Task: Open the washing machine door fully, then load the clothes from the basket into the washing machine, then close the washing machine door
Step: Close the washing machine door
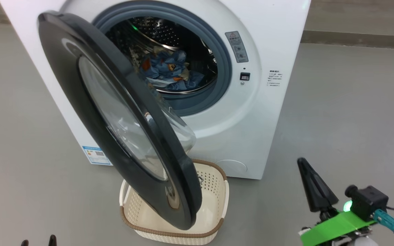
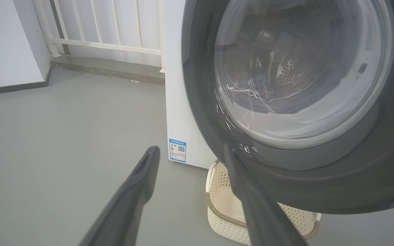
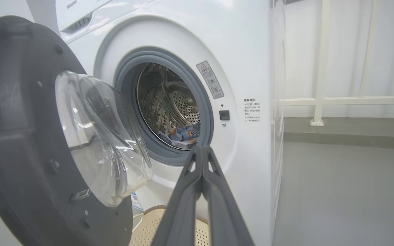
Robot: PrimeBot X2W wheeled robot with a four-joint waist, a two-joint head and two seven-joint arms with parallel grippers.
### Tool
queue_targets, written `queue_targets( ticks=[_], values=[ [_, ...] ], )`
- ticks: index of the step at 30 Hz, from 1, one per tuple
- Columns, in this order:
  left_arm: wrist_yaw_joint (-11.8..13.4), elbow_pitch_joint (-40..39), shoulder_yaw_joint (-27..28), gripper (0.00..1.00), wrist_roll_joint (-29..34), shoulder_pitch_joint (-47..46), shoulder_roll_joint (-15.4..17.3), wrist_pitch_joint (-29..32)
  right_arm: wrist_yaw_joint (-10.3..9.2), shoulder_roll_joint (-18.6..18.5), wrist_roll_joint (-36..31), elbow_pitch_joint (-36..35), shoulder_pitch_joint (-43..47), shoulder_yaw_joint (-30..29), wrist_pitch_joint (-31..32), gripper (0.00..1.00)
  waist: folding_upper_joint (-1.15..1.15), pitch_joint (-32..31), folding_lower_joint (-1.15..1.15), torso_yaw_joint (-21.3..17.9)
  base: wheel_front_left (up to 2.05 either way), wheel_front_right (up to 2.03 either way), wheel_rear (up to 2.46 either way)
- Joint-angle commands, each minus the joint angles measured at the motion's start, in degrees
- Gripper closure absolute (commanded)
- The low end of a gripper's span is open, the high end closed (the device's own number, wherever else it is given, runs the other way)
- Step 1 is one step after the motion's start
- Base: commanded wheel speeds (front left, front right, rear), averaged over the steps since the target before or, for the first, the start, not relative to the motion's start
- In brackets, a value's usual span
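The washing machine door [image 1: 121, 119] stands swung out from the washing machine [image 1: 272, 51] at an angle to its front, with its black rim wide and its clear glass bowl bulging toward the drum. It is ahead of the right gripper [image 1: 303, 164] and off to that gripper's left, well apart from it. Its lower edge hangs over the basket [image 1: 217, 191].

The clothes [image 1: 169, 70] lie in a blue heap with orange patches low in the steel drum, beyond the grey-blue gasket. In the right wrist view the clothes [image 3: 185, 131] sit just past the gripper's tip.

The basket rests on the floor [image 1: 337, 102] just before the machine's front, to the left of the right gripper and nearer the machine. Its brown rim and perforated cream wall show below the door.

The right gripper [image 3: 200, 149] has its two dark fingers pressed together into one point, pinching nothing, and is held in the air above the floor.

The left gripper [image 2: 191, 150] is spread wide and empty. The door looms ahead of it and to its right. One finger [image 2: 255, 208] overlaps the door's dark rim in the left wrist view, though I cannot tell whether it touches or merely lies in front. Between the left gripper's fingertips, further ahead, the blue label sticker [image 2: 177, 150] sits low on the machine's corner.
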Motion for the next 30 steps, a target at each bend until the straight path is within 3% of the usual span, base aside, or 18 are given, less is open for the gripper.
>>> queue_targets(
  ticks=[1,17,24,30],
  values=[
    [0.03,-1.74,1.87,0.0,0.39,-2.42,0.61,-0.6,0.32,-0.3,0.43,-2.35,-3.06,1.95,-0.47,1.0,0.0,-0.12,0.0,0.69,0.0,0.0,0.0],
    [0.03,-3.52,1.77,0.0,1.82,-1.83,-0.36,-0.6,0.32,1.79,0.38,-15.11,-11.12,13.83,-0.47,1.0,0.0,-1.17,0.0,5.64,0.0,0.0,0.0],
    [0.03,-3.36,1.5,0.0,1.91,-1.6,-0.57,-0.6,0.32,1.99,1.31,-16.14,-11.03,21.92,-0.47,1.0,0.0,-1.6,0.0,7.26,0.0,0.0,0.0],
    [0.03,-3.34,1.16,0.0,1.87,-1.57,-0.81,-0.6,0.32,2.21,2.9,-12.89,-10.03,27.18,-0.47,1.0,0.0,-1.59,0.0,8.29,0.0,0.0,0.0]
  ],
)
